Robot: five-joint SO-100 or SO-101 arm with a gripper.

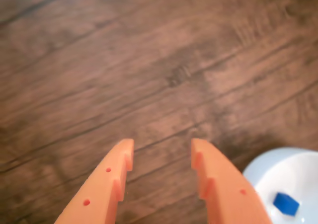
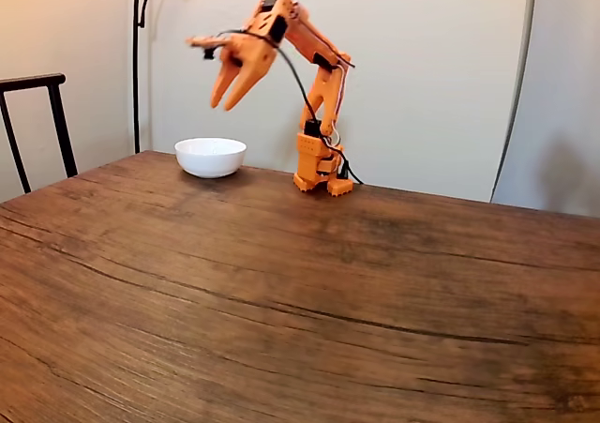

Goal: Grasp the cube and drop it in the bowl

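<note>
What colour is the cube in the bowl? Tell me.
Bright blue; the cube shows best in the wrist view.

blue cube (image 1: 286,203) inside white bowl (image 1: 303,172)

one blue cube (image 1: 286,203), lying in one white bowl (image 1: 303,172) near the counter's far edge. one orange arm (image 2: 319,95) with one end effector (image 1: 162,148) that has two fingers (image 1: 107,184). one wooden counter (image 2: 300,292). one dark chair (image 2: 37,123) beyond the counter's left edge in the fixed view.
</note>
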